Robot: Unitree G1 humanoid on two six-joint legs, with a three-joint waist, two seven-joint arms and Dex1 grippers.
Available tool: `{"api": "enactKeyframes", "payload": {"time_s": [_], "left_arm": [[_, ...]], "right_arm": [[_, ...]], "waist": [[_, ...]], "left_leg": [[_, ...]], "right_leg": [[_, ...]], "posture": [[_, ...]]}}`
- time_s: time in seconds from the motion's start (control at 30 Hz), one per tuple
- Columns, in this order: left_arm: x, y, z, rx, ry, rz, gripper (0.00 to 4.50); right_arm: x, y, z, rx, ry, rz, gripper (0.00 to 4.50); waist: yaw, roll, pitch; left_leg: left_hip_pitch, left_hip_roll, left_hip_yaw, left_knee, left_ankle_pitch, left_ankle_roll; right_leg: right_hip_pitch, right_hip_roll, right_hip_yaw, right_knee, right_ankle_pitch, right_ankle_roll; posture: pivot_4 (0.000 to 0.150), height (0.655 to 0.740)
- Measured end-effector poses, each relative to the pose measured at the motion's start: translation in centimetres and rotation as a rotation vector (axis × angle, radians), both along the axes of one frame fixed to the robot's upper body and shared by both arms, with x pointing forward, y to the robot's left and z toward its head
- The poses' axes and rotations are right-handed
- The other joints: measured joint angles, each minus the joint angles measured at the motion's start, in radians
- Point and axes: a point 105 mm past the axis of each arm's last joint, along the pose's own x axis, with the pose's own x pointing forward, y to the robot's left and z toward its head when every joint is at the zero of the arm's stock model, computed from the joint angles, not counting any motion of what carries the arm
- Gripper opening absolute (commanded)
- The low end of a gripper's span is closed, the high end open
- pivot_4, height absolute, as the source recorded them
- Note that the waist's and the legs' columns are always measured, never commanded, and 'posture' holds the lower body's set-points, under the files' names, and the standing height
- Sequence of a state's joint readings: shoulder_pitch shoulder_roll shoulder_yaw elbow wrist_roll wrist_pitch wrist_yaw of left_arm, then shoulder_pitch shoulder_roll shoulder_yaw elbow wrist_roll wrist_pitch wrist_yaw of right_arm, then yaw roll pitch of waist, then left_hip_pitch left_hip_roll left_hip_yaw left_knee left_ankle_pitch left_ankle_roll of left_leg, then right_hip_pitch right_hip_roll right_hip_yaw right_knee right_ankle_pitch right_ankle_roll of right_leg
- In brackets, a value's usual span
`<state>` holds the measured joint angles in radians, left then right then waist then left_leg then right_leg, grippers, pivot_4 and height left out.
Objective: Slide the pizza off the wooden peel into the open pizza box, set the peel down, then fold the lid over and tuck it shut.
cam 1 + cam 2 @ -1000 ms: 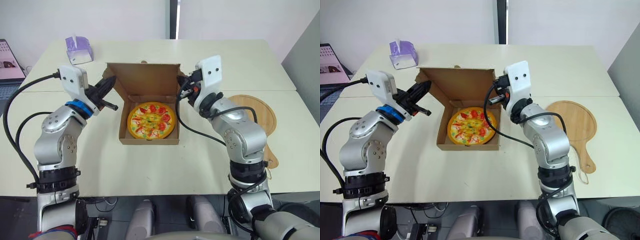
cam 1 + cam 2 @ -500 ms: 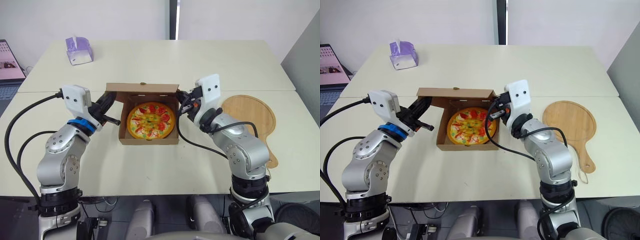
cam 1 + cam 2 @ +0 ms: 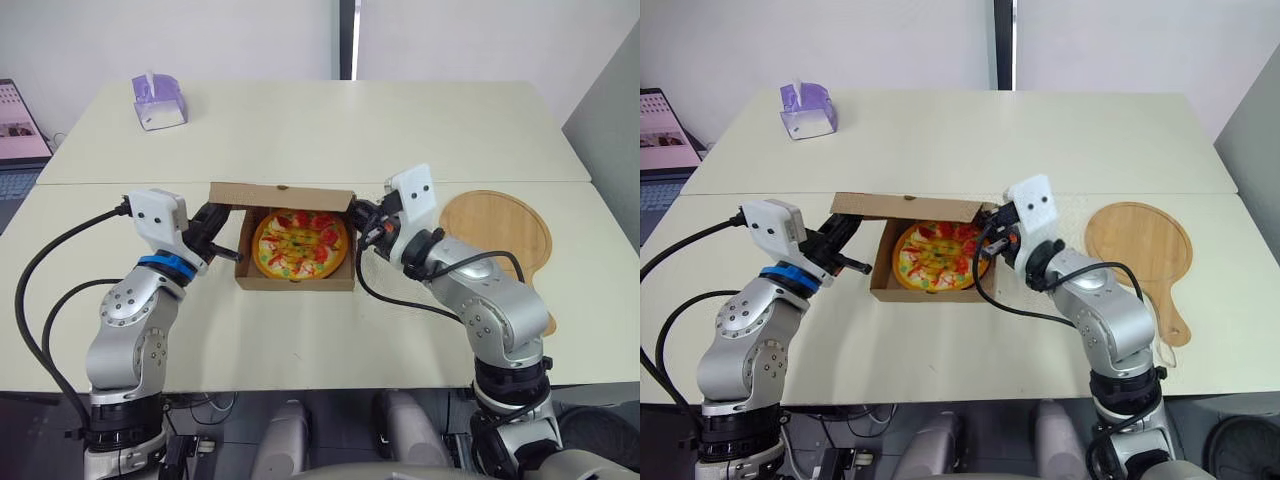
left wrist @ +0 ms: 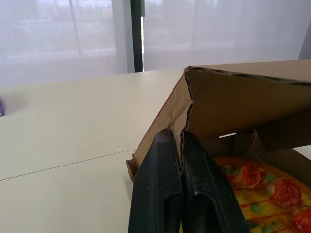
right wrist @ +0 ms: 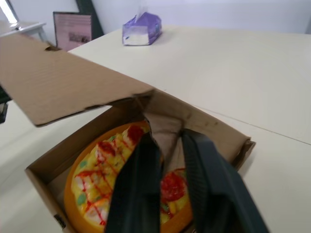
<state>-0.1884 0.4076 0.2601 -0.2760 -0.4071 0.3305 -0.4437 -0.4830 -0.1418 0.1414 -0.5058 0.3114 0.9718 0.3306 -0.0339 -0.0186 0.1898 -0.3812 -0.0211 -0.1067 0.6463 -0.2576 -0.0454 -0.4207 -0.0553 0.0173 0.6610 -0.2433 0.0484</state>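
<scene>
The cardboard pizza box (image 3: 295,282) sits mid-table with the pizza (image 3: 300,243) inside. Its lid (image 3: 282,194) is tipped forward, partway down over the back of the box. My left gripper (image 4: 176,138) is shut on the lid's left corner edge, the cardboard pinched between its fingers. My right gripper (image 5: 167,138) is at the lid's right corner, its fingers opening around the brown side flap (image 5: 165,124) with a narrow gap, just above the pizza. The wooden peel (image 3: 497,232) lies flat on the table to the right of the box.
A purple tissue box (image 3: 158,100) stands at the far left of the table. A screen (image 3: 15,125) sits beyond the table's left edge. A seam (image 3: 560,181) crosses the table behind the box.
The lid has swung from upright partway down over the box. Both grippers came down and toward me with its corners.
</scene>
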Motion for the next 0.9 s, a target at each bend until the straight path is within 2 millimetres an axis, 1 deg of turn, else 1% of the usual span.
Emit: {"api": "enactKeyframes", "payload": {"time_s": [0.07, 0.23, 0.3, 0.37, 0.43, 0.5, 0.57, 0.6, 0.67, 0.7, 0.73, 0.8, 0.87, 0.9], "left_arm": [[0.0, 0.0, -0.1, 0.002, -0.002, 0.0, 0.0], [0.1, -0.3, -0.2, 0.005, -0.013, -0.007, 0.0], [0.1, -0.3, -0.2, 0.005, -0.013, -0.005, 0.0], [0.2, 0.0, -0.4, 0.003, -0.012, 0.002, 0.0], [0.3, 0.1, -0.5, 0.001, -0.014, 0.006, 0.0], [0.3, 0.2, -0.5, 0.0, -0.021, 0.01, 0.0], [0.3, 0.3, -0.5, -0.001, -0.023, 0.014, 0.0], [0.3, 0.5, -0.6, 0.0, -0.022, 0.019, 0.0], [0.3, 0.6, -0.8, -0.001, -0.022, 0.02, 0.0], [0.4, 0.8, -0.9, -0.001, -0.019, 0.023, 0.0], [0.4, 0.7, -0.9, -0.001, -0.019, 0.021, 0.0], [0.4, 0.8, -0.9, 0.002, -0.025, 0.017, 0.0], [0.4, 0.7, -0.9, 0.003, -0.026, 0.01, 0.0], [0.4, 0.8, -1.0, 0.003, -0.024, 0.011, 0.0]], "right_arm": [[-0.2, -0.2, -0.3, -0.032, 0.0, 0.036, 2.62], [-1.2, -2.2, -1.1, -0.152, -0.007, 0.142, 4.43], [-1.7, -3.0, -1.5, -0.202, -0.006, 0.198, 4.47], [-2.1, -4.5, -1.8, -0.274, -0.005, 0.267, 4.47], [-1.8, -5.9, -2.1, -0.311, -0.001, 0.306, 4.47], [-1.0, -6.7, -2.3, -0.318, 0.003, 0.316, 4.47], [1.1, -7.4, -1.7, -0.306, -0.027, 0.272, 4.11], [2.5, -7.5, -1.0, -0.277, -0.049, 0.243, 3.94], [5.3, -7.9, 1.4, -0.226, -0.127, 0.155, 3.23], [6.4, -7.8, 2.7, -0.192, -0.164, 0.126, 2.95], [7.1, -7.7, 3.5, -0.173, -0.19, 0.106, 2.58], [8.7, -6.5, 5.1, -0.088, -0.224, 0.084, 1.84], [9.1, -5.1, 5.2, -0.04, -0.217, 0.102, 1.07], [9.3, -4.5, 4.8, -0.013, -0.197, 0.114, 0.78]], "waist": [[0.001, 0.0, 0.0], [0.004, 0.0, 0.0], [0.004, -0.001, 0.0], [0.004, -0.001, 0.0], [0.005, -0.001, 0.0], [0.002, -0.001, 0.0], [-0.002, -0.001, 0.0], [-0.004, -0.001, 0.0], [-0.004, -0.001, 0.0], [-0.003, -0.001, 0.0], [-0.001, -0.001, 0.0], [0.001, -0.001, 0.0], [0.002, -0.001, 0.0], [0.003, -0.001, 0.0]], "left_leg": [[0.0, 0.0, 0.0, 0.0, 0.0, 0.0], [-0.001, 0.0, 0.0, 0.0, 0.0, 0.0], [-0.001, 0.0, 0.0, 0.0, 0.0, 0.0], [0.0, 0.0, 0.0, 0.0, 0.0, 0.0], [0.001, 0.0, 0.0, 0.0, 0.0, 0.0], [0.002, 0.0, 0.0, 0.0, 0.0, 0.001], [0.003, 0.0, 0.002, 0.0, 0.0, 0.001], [0.004, 0.001, 0.002, 0.0, 0.001, 0.002], [0.004, 0.001, 0.002, 0.0, 0.002, 0.002], [0.004, 0.001, 0.002, 0.0, 0.002, 0.002], [0.004, 0.001, 0.001, 0.0, 0.002, 0.002], [0.004, 0.001, 0.001, 0.0, 0.002, 0.002], [0.003, 0.001, 0.0, -0.001, 0.002, 0.002], [0.003, 0.0, 0.0, -0.001, 0.002, 0.002]], "right_leg": [[0.0, 0.0, 0.0, 0.0, 0.0, 0.0], [0.001, 0.0, -0.001, -0.002, 0.0, 0.0], [0.001, 0.0, 0.0, -0.003, 0.0, 0.0], [0.002, 0.0, -0.001, -0.003, 0.0, 0.0], [0.003, 0.0, -0.001, -0.004, 0.0, 0.0], [0.004, 0.0, -0.001, -0.004, 0.0, 0.0], [0.005, 0.0, 0.0, -0.004, 0.0, 0.0], [0.005, 0.0, 0.001, -0.004, 0.0, 0.0], [0.005, 0.001, 0.0, -0.004, 0.0, -0.001], [0.006, 0.001, 0.0, -0.004, 0.001, -0.001], [0.005, 0.001, 0.0, -0.004, 0.001, -0.001], [0.005, 0.001, 0.0, -0.004, 0.001, -0.002], [0.005, 0.0, 0.0, -0.004, 0.001, -0.002], [0.005, 0.0, 0.0, -0.004, 0.001, -0.002]], "posture": [[0.15, 0.74], [0.15, 0.74], [0.15, 0.74], [0.15, 0.74], [0.15, 0.74], [0.15, 0.74], [0.15, 0.74], [0.15, 0.74], [0.15, 0.74], [0.15, 0.74], [0.15, 0.74], [0.15, 0.74], [0.15, 0.74], [0.15, 0.74]]}}
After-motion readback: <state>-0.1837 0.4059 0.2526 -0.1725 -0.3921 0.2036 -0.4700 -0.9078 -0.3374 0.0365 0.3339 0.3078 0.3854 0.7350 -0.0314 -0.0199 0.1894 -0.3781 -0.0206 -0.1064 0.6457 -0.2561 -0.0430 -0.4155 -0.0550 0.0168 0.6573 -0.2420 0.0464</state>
